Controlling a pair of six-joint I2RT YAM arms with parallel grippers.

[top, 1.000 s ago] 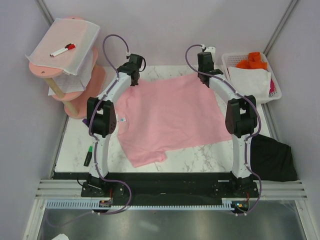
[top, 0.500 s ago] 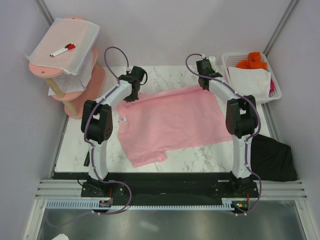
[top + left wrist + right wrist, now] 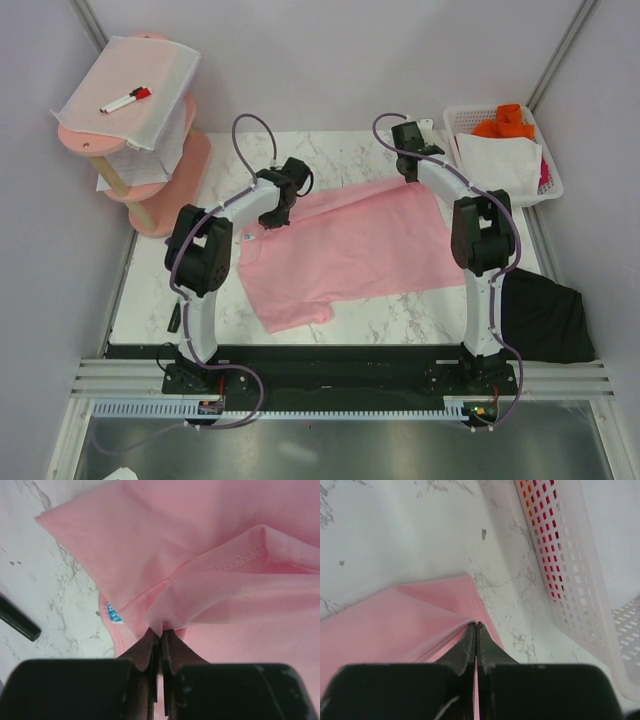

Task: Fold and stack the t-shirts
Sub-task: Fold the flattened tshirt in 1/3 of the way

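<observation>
The light pink t-shirt [image 3: 345,250] lies spread across the marble table, its far edge lifted and doubling over toward the near side. My left gripper [image 3: 281,204] is shut on the far-left edge of the pink cloth [image 3: 210,575], just beyond the collar and its blue-printed tag [image 3: 113,614]. My right gripper [image 3: 410,170] is shut on the far-right corner of the pink cloth [image 3: 420,620]. The black t-shirt [image 3: 545,318] lies crumpled at the table's near right edge, beside the right arm.
A white plastic basket [image 3: 551,180] with orange and white cloth stands at the far right, close to my right gripper, its wall [image 3: 570,575] in the right wrist view. A pink tiered stand [image 3: 140,170] under a white mesh sheet with a marker stands far left. A dark pen [image 3: 17,622] lies left of the shirt.
Both grippers have pulled the pink shirt's far edge toward the near side. The left gripper also moved slightly right. The shirt's spread area has shrunk as the far part folds over.
</observation>
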